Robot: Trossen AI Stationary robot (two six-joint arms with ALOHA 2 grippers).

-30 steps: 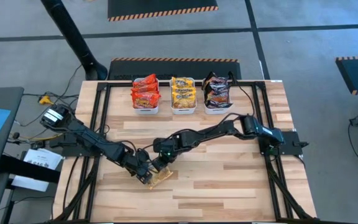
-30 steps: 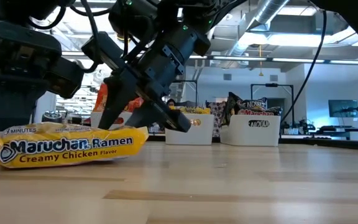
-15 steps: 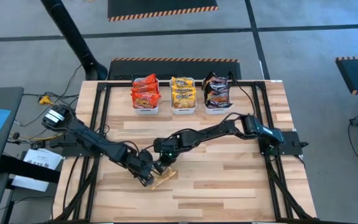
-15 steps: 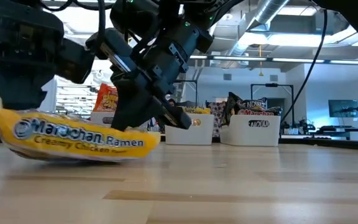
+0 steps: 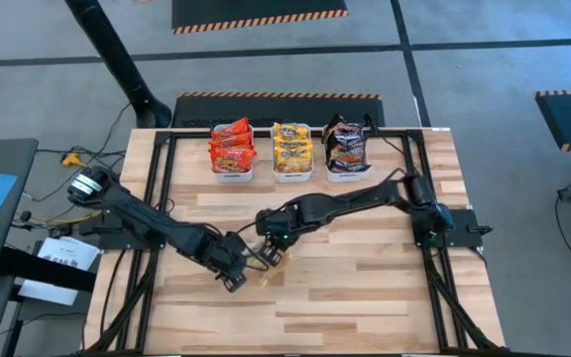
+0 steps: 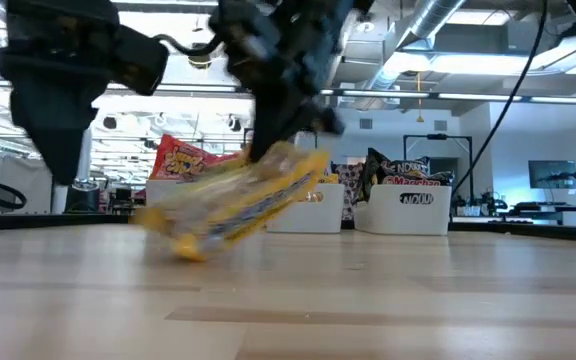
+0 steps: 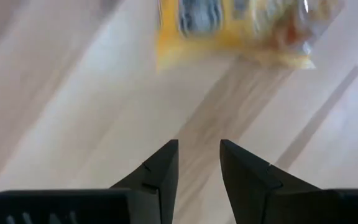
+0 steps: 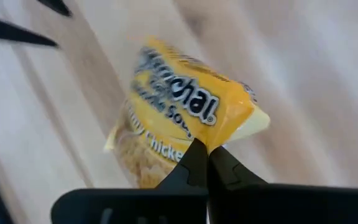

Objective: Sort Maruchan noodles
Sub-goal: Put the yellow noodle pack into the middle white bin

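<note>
Yellow ramen packet (image 8: pixel 185 127) looks light, crinkly and floppy, probably slick film with a brittle noodle block inside; best pinched at an edge seam, not squeezed flat; yellow wrapper, blue-white Maruchan print, clear patch showing noodles; right end effector (image 5: pixel 278 243) is clenched on its edge, holding it tilted just above the tabletop (image 5: pixel 365 297); left end effector (image 7: pixel 197 163) nearby, parted, grasping nothing.
</note>
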